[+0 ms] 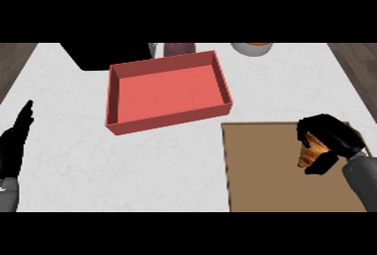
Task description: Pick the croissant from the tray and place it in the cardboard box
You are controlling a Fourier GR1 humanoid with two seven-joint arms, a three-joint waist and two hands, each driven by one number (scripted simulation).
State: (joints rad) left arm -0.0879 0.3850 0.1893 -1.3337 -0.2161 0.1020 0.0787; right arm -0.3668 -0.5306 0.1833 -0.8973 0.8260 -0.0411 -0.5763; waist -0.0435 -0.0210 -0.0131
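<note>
While the right hand had its fingers curled round the croissant at the right side of the tray, the cardboard box, red and open-topped, lay up and to its left on the counter, well apart. The croissant's long axis seemed to run near-to-far, though fingers hid much of it. The left hand rested open at the left edge.

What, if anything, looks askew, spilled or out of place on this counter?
Only the red box: it sits turned at a slight angle to the tray, not square with it. Nothing is spilled or damaged. The croissant is in the right hand, fingers curled round it.
</note>
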